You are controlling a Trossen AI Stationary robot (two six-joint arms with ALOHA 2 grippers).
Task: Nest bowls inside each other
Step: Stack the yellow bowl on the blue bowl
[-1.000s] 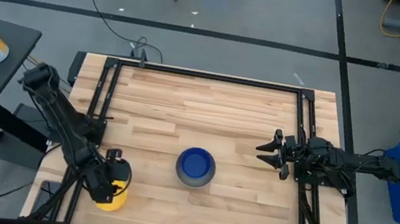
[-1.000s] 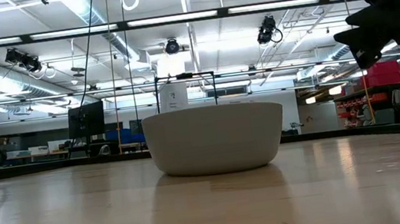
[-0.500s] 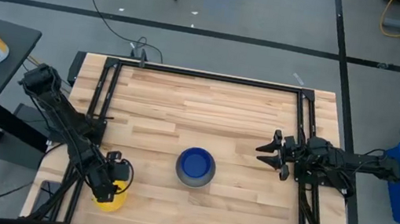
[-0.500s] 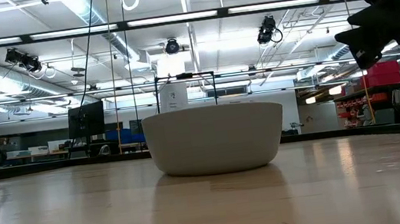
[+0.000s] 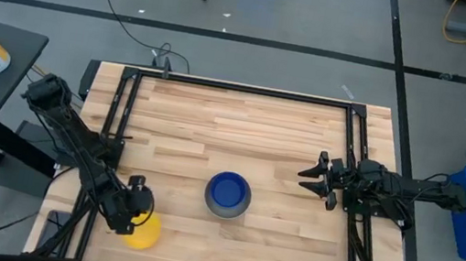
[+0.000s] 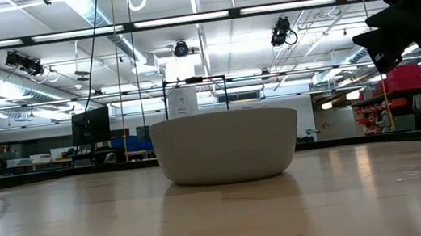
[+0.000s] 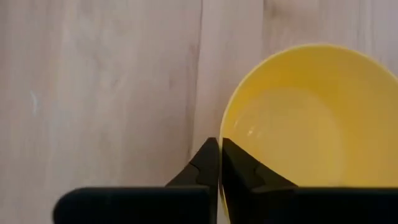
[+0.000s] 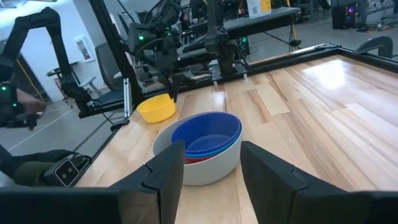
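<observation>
A yellow bowl (image 5: 144, 232) sits near the table's front left corner. My left gripper (image 5: 135, 212) slants down onto it and is shut on its rim. At the table's middle stands the grey bowl (image 5: 227, 206), seen side-on in the low view (image 6: 226, 147). It holds a dark blue bowl (image 8: 206, 134) over a red one (image 8: 194, 160). My right gripper (image 5: 304, 178) hovers open at the table's right side, level, pointing at the stack, with its fingers (image 8: 166, 163) apart and nothing between them. My left gripper pinches the yellow bowl's rim (image 7: 222, 134) on the bowl's left side. One finger (image 7: 249, 171) is inside the bowl and the other (image 7: 200, 169) outside. The fingers come slanting down from the table's left. The bowl stands open side up on the wood.
A black frame (image 5: 239, 87) runs around the wooden table top (image 5: 251, 133). Bare wood lies between the yellow bowl and the stack. Beyond the table, the right wrist view shows other equipment and a robot arm (image 8: 37, 37).
My left gripper has sunk onto the yellow bowl's left rim, where it now stands shut. The bowl has shifted a little toward the table's right edge. The right arm and the stack have kept still.
</observation>
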